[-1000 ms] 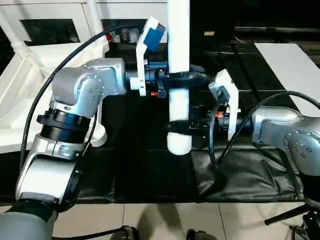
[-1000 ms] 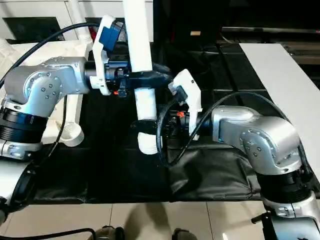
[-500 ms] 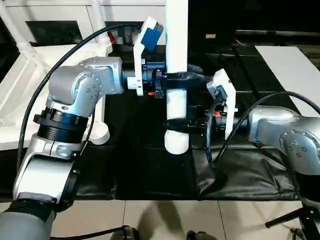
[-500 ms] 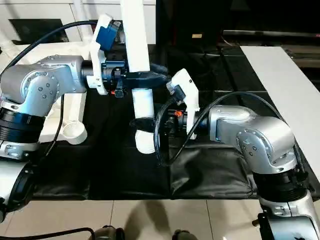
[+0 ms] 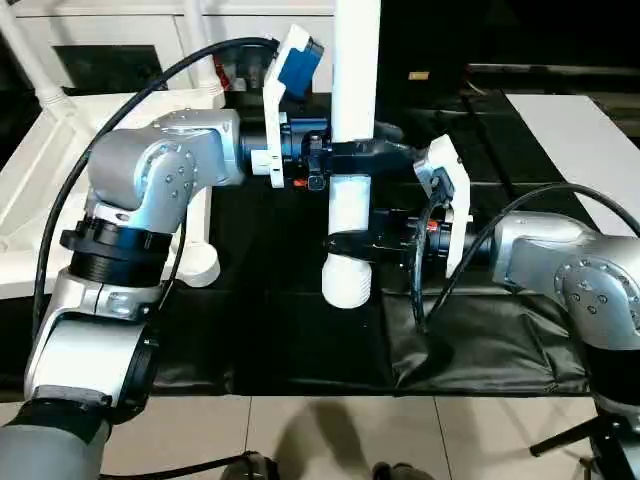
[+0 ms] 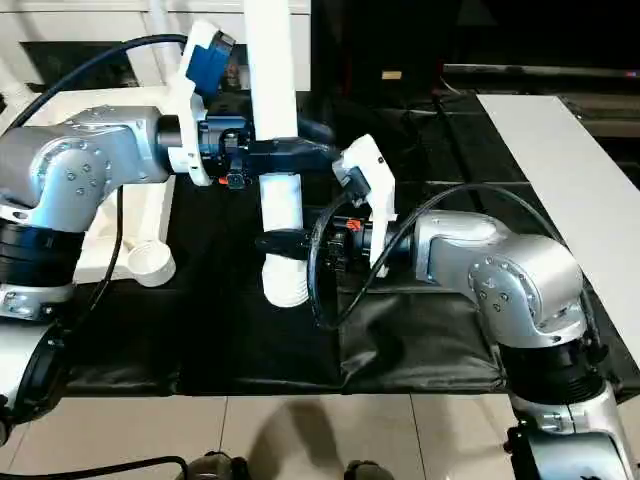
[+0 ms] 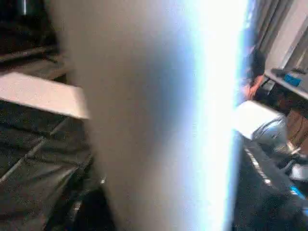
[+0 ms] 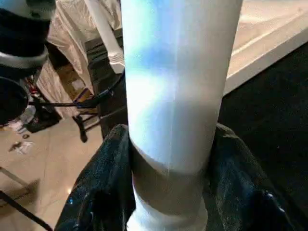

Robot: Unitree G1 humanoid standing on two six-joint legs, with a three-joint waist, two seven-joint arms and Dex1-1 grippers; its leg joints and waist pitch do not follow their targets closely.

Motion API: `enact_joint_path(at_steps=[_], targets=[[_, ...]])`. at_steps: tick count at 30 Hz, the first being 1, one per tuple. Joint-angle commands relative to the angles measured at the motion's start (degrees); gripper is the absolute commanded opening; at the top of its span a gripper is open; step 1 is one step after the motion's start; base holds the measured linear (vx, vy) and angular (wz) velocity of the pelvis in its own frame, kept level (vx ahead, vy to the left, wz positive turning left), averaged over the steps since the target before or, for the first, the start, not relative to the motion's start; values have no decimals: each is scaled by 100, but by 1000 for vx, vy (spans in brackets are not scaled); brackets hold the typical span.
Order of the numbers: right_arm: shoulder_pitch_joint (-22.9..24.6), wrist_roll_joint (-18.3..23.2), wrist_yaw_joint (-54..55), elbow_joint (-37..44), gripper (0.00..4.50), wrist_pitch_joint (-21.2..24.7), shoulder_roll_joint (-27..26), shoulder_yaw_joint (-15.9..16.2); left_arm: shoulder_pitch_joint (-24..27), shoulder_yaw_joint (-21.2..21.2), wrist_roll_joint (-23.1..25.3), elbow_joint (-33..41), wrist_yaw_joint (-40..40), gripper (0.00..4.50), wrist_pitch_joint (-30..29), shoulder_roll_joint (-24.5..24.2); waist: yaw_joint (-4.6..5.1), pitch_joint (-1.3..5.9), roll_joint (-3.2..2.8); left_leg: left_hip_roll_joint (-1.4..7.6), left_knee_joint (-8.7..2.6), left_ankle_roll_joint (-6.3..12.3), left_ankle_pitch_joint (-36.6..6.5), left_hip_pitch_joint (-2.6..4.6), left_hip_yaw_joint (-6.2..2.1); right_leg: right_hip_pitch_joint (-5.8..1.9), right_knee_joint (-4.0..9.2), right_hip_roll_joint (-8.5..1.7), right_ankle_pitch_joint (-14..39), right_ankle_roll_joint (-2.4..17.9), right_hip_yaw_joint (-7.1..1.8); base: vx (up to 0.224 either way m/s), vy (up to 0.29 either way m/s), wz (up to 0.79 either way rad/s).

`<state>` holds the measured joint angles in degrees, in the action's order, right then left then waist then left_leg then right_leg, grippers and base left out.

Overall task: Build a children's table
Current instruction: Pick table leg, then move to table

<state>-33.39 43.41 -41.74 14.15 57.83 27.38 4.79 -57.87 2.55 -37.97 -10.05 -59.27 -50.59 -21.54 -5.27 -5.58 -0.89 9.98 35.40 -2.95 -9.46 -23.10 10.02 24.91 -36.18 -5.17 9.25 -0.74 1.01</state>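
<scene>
Count: three long white tapered plastic tube legs were visible. One, the held leg (image 5: 352, 190), stood upright over the black mat (image 5: 480, 330), wide end down, just above the mat. A second leg (image 5: 198, 255) stood at the back right corner of the white plastic tabletop (image 5: 40, 170). A third leg (image 5: 25, 50) leaned diagonally at the far left, over the tabletop. One tabletop, lying at the left with its raised rim showing; couldn't tell what, if anything, lay inside the rim.

Two grippers, both on the held leg. Left gripper (image 5: 345, 152) came in from the left at mid-height; its black fingers wrapped the tube front and back, roughly half open to match the tube width, but whether they were actually clamping it, couldn't tell. Right gripper (image 5: 350, 243) came in from the right, lower down, just above the wide end collar; in the right wrist view its black fingers (image 8: 103, 187) sat tight against both sides of the tube, closed on it at part width.

White cabinet with dark glass doors (image 5: 110, 45) stood behind the tabletop. One flat white panel (image 5: 570, 130) lay at the right of the mat.
</scene>
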Motion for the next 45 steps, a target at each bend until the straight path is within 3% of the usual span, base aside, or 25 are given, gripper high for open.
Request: enact_joint_path(at_steps=[1,10,11,14,15,19,20,21,22,23,25,26,28,31,34,35,37,38,39,40,41,42,43,44,45], targets=[[-16,111,40,129,184,-51,17,-269,17,-169,-104,16,42,322,-103,-62,-29,590,78,127,-359,-72,-768,105,-10,-397,368,-168,1081,1295,-107,0,0,0],[62,163,340,197,184,-131,37,-803,102,-633,-561,-34,50,390,-477,-101,-44,602,50,113,-354,-129,-892,108,-13,-388,397,-162,1303,1197,-99,0,0,0],[100,200,355,252,184,-128,46,-863,158,-670,-529,1,106,398,-440,-131,-57,603,-5,112,-352,-142,-890,107,-24,-385,386,-163,1292,1187,-100,0,0,0],[324,264,483,471,184,-101,105,-1131,456,-1055,-509,186,545,418,-415,-252,-45,622,-18,119,-354,-143,-863,97,-28,-402,374,-151,1101,1171,-96,0,0,0],[553,208,657,616,184,-89,155,-1370,766,-1468,-451,394,1034,424,-417,-366,-36,625,-28,123,-353,-166,-881,91,-34,-407,367,-150,1061,1172,-93,0,0,0],[977,-341,1212,736,184,-375,74,-1553,1756,-2062,-41,1008,1705,437,-3,-439,29,592,7,118,-382,-233,-1088,97,-33,-370,448,-137,1656,967,-80,0,0,0],[1114,-702,1484,724,184,-614,28,-1500,2138,-2175,139,1293,1957,437,114,-347,37,605,122,155,-393,-227,-1027,87,-35,-386,452,-164,1646,929,-84,0,0,0],[1388,-1486,2003,616,184,-1464,-148,-1371,2904,-2177,685,1836,2475,437,449,-142,85,574,183,175,-417,-264,-895,28,-19,-350,478,-160,1609,797,-85,0,0,0],[1407,-1545,2038,604,184,-1544,-164,-1359,2959,-2165,733,1873,2513,437,477,-127,71,594,124,191,-422,-274,-932,65,-30,-340,469,-181,1704,719,-81,0,0,0],[1611,-2201,2495,492,184,-2220,-250,-1172,3518,-1920,1334,2180,2962,437,949,43,95,603,145,189,-422,-294,-1191,110,-19,-276,537,-159,2076,562,-91,0,0,0],[1680,-2414,2744,455,184,-2237,-237,-1060,3765,-1758,1707,2240,3297,437,1305,170,107,597,119,148,-438,-335,-1482,133,-21,-266,578,-124,2525,369,-77,0,0,0],[1898,-2647,3081,469,184,-2397,-410,-905,4264,-1540,2426,2345,4296,437,2224,734,86,579,173,199,-464,-305,-1853,167,-75,-225,657,-126,2857,168,-69,0,0,0],[2109,-2323,3282,506,184,-2277,-967,-1037,4627,-1152,2908,2479,4998,437,2721,1030,113,561,178,173,-479,-236,-2347,204,-76,-158,749,-148,3266,-9,-51,0,0,0],[2246,-2342,3268,489,184,-2425,-1131,-882,4686,-836,3157,2462,5167,437,2938,1029,114,541,237,137,-486,-43,-2525,186,-75,-211,841,-247,3620,-80,-39,0,0,0],[2535,-2524,3377,391,184,-2853,-1611,-616,4732,-510,3501,2495,5301,437,3102,1146,43,519,247,124,-340,326,-1978,85,-71,-326,1034,-707,4357,-229,-209,-27,39,-5],[2590,-2606,3433,319,184,-2935,-1675,-570,4735,-507,3565,2478,5340,437,3135,1195,21,512,255,157,-285,424,-1797,70,-138,-368,1093,-866,4514,-197,-279,-42,83,-9],[2660,-2725,3570,180,184,-3097,-1823,-545,4791,-484,3820,2384,5474,437,3402,1378,64,478,220,163,-362,492,-1928,83,-169,-392,1123,-833,4462,-132,-185,-40,127,-12],[2679,-2731,3611,139,184,-3126,-1893,-566,4806,-442,3878,2341,5541,437,3490,1408,126,470,170,146,-424,481,-2400,200,-156,-338,1098,-688,4290,-101,-22,-43,147,-10],[2700,-2700,3618,115,184,-3152,-1956,-596,4832,-384,3918,2320,5568,437,3562,1404,290,470,103,131,-607,422,-3118,280,-119,-321,980,-363,3675,-101,254,-55,155,-6],[2712,-2671,3615,105,184,-3161,-1988,-614,4845,-343,3925,2313,5583,437,3591,1384,406,446,-34,183,-987,243,-4009,206,16,-396,495,28,2577,66,578,-55,155,-6],[2718,-2690,3612,103,184,-3182,-1976,-603,4853,-328,3930,2309,5602,437,3610,1377,382,429,-85,229,-1221,176,-4468,60,125,-537,-179,156,1761,222,738,-82,171,3],[2742,-2749,3594,97,184,-3294,-1955,-587,4890,-265,3943,2293,5643,437,3686,1335,133,337,-82,184,-1424,70,-4905,-233,453,-674,-742,223,1162,325,893,-126,130,19],[2749,-2769,3586,95,184,-3344,-1956,-592,4903,-246,3945,2286,5645,437,3711,1318,70,421,70,243,-1254,-197,-4153,-57,572,-631,-544,-73,2212,228,418,-126,130,19],[2751,-2827,3576,85,184,-3432,-1943,-585,4909,-245,4013,2273,5675,437,3734,1315,170,540,379,275,-680,-340,-3315,170,430,-410,-48,-568,3840,-162,51,0,0,0],[2750,-2834,3575,84,184,-3439,-1940,-583,4908,-246,4015,2270,5673,437,3736,1316,91,587,560,17,592,-114,-1868,233,-51,-97,836,-1279,4965,-308,-371,-23,-2,21]])
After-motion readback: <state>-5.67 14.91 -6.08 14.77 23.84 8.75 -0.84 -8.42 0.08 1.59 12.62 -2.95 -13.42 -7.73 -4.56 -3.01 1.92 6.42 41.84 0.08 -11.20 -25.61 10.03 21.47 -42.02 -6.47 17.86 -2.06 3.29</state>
